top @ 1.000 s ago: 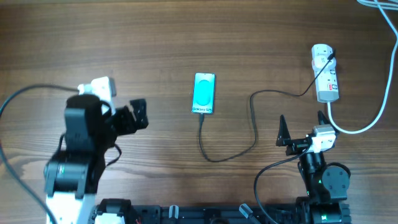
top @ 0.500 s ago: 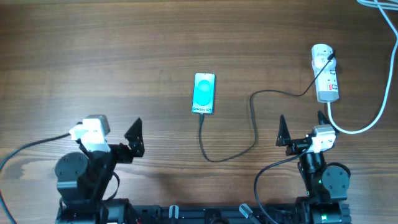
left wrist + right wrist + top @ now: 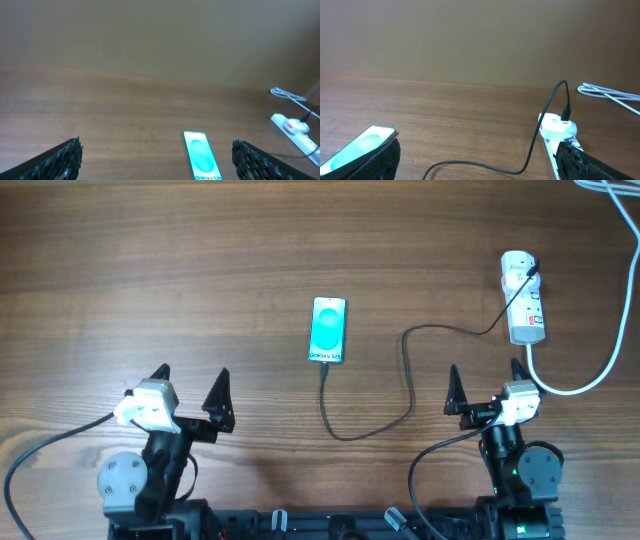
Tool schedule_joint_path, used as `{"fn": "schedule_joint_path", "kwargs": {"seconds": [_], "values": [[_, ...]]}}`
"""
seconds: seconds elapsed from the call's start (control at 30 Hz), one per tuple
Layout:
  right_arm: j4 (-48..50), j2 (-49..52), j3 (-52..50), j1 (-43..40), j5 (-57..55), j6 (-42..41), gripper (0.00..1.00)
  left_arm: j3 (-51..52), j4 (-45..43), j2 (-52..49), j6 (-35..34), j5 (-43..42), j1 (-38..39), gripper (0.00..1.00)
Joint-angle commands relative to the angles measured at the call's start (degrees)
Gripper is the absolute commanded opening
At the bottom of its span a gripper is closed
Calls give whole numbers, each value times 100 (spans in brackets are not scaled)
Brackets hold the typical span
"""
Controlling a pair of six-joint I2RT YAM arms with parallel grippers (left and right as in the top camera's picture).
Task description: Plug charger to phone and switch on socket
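Overhead: left gripper (image 3: pixel 191 375) was drawn back slightly toward near edge, jaws spread, empty; right gripper (image 3: pixel 484 370) likewise released. Charger (image 3: pixel 345 437) was found touching phone (image 3: pixel 328 330) bottom, centre; socket (image 3: pixel 523 310) far right. Plugging judged done; switch unreadable.

Matt brown wood-grain table (image 3: pixel 200 270), glossy glass-fronted phone (image 3: pixel 328 329), smooth white plastic socket (image 3: pixel 523 300), matt black charger (image 3: pixel 400 395)

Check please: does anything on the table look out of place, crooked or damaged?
Nothing stands out. The phone lies flat, screen up and lit; the charger loops loosely from its lower edge to the socket at the right, with no knots. The left gripper and the right gripper stand open, touching nothing.
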State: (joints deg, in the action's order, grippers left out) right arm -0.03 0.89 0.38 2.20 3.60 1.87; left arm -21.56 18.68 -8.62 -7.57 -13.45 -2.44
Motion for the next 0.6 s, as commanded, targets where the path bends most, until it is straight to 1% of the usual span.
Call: {"fn": "schedule_joint_path", "kwargs": {"seconds": [0.0,0.07,0.13,0.2,0.3,0.47,0.57], "values": [[9,-68,-9,-15,-15,101,100,531,-702,393,-66,-68,-48,100],[9,-68,-9,-15,-15,101,100,863,-1268,599,-234,-37,-48,100],[9,-68,-9,-15,-17,101,100,1119,-1742,741,-238,-42,-48,100],[9,-68,-9,-15,-15,101,100,1397,-2247,846,-516,68,-48,100],[9,-68,-9,-15,-15,101,100,1624,-2651,846,-841,310,-48,100],[9,-68,-9,-15,-17,101,100,1956,-3250,846,-833,560,-48,100],[9,-68,-9,-15,-15,101,100,2124,-3405,846,-833,667,-46,100]]}}
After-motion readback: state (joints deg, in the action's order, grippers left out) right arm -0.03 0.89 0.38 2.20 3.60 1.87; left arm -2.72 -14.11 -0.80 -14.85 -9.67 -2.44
